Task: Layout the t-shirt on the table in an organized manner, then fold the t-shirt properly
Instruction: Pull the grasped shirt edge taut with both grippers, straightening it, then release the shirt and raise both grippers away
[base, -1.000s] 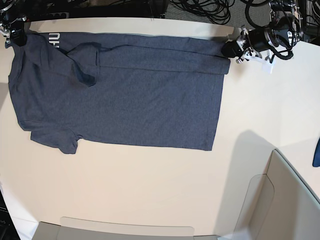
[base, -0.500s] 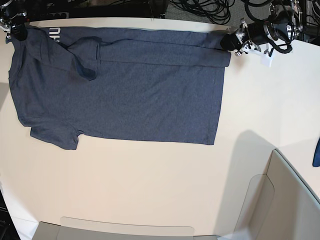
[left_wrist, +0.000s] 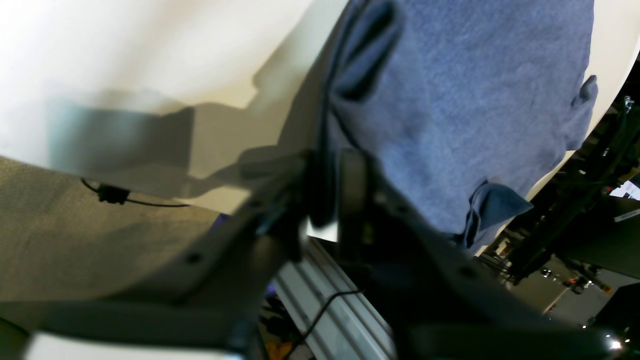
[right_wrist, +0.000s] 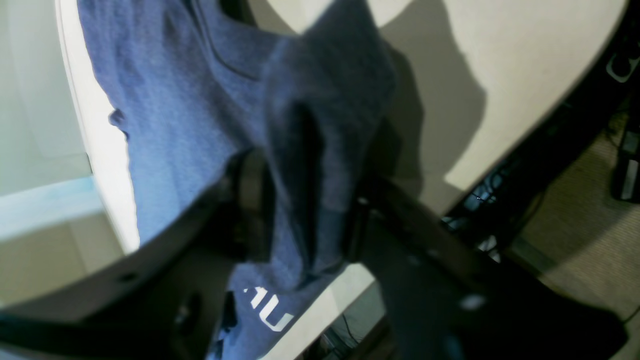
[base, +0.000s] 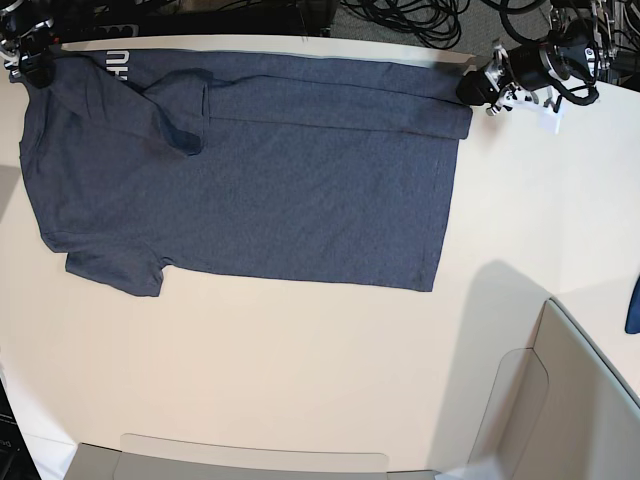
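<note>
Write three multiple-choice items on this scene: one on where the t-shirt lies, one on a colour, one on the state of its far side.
1. Where does the t-shirt lie on the table?
A. Along the far edge
B. At the near edge
C. Inside the box

2. What colour is the lettering on the shirt?
A. Red
B. Pale, near white
C. Yellow

3. How is the shirt's far side?
A. Rolled into a ball
B. Hanging off the table entirely
C. Folded over in a long strip, sleeve turned inward

Answers:
1 A: the base view shows it against the far edge.
2 B: pale letters show at its far corner.
3 C: a doubled band runs between the grippers.
</note>
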